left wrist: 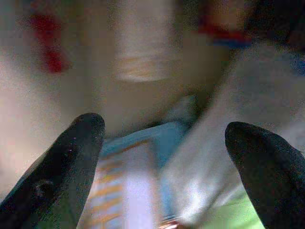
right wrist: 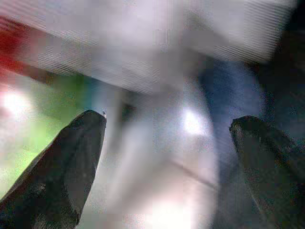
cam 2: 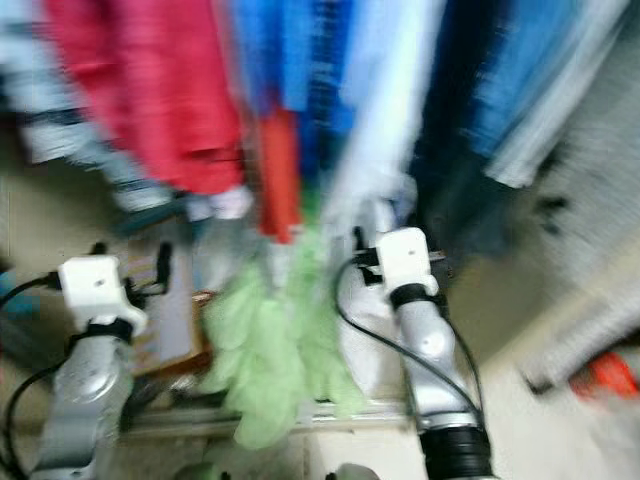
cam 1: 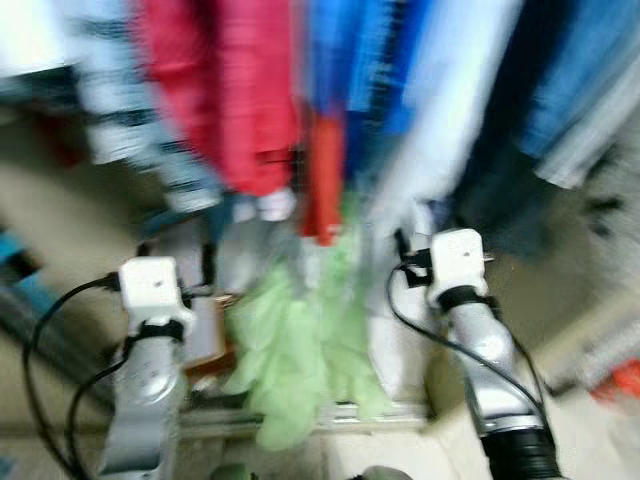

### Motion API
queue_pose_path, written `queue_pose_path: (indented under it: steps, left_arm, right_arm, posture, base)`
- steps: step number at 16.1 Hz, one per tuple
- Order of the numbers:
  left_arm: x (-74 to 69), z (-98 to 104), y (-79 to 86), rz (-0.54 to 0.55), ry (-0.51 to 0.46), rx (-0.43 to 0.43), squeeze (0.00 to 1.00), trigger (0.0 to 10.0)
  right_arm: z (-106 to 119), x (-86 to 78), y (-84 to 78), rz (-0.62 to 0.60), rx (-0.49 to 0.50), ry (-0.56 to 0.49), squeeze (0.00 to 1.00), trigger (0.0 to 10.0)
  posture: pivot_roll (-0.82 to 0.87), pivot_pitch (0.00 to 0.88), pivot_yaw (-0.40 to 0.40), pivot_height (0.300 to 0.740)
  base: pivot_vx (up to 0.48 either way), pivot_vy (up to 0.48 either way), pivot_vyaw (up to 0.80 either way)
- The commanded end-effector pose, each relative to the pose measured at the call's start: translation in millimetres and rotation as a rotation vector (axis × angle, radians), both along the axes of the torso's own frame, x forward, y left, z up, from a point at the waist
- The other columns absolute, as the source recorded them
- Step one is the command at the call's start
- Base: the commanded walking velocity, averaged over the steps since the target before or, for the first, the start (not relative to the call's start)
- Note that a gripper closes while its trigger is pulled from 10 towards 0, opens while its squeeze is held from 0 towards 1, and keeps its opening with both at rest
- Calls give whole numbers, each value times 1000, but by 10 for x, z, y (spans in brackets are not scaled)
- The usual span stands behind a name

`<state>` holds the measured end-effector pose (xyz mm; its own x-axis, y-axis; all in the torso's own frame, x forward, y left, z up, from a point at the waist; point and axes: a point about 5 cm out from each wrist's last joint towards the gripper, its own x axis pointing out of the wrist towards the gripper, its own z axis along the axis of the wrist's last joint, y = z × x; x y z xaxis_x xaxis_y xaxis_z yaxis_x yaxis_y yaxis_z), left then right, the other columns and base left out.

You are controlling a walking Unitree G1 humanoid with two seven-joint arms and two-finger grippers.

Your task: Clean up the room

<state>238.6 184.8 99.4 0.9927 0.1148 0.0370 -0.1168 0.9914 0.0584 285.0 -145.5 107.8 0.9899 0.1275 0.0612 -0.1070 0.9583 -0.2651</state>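
Black fingers [left wrist: 71, 162] of my left gripper [left wrist: 164, 171] spread wide; my right gripper [right wrist: 167, 167] gapes too. Both flank a pale green crumpled cloth [cam 1: 290, 350], hanging beneath a blurred rail of red and blue garments [cam 1: 330, 90]. Little free room between.

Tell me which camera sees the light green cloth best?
The left eye view shows the light green cloth best: nearly the whole thing hangs between the two arms, though blurred. The right eye view shows the same cloth from slightly aside. The left wrist view catches just a green corner beside its open pincer. The right wrist view shows a green smear.
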Motion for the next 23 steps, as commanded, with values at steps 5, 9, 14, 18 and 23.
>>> queue_pose_path:
  steps: [5, 9, 14, 18, 23]
  left_arm:
    - [-29, 79, 25, 29, -46, 52, 0, 10000]
    - [-144, 99, 79, 47, -53, 63, 0, 10000]
    - [-229, 96, 154, 75, -45, 74, 0, 10000]
    - [-213, 105, 111, 54, -53, 79, 0, 10000]
    - [-183, 83, 97, 35, -36, 60, 0, 10000]
  right_arm:
    - [59, -19, -47, 0, -15, -26, 0, 10000]
    - [42, -163, -179, -14, -38, -21, 0, 10000]
    - [42, -253, -186, 3, -67, -20, 0, 10000]
    - [37, -214, -92, 109, -83, -19, 0, 10000]
    - [34, -185, -92, 114, -43, -2, 0, 10000]
  posture:
    - [-26, 0, -35, 740]
    - [-25, 0, -31, 740]
    - [-15, 0, -26, 740]
    - [-16, 0, -30, 740]
    - [-19, 0, -31, 740]
  base:
    - [0, 0, 563]
    - [0, 0, 0]
    - [0, 0, 320]
    - [0, 0, 800]
    - [0, 0, 176]
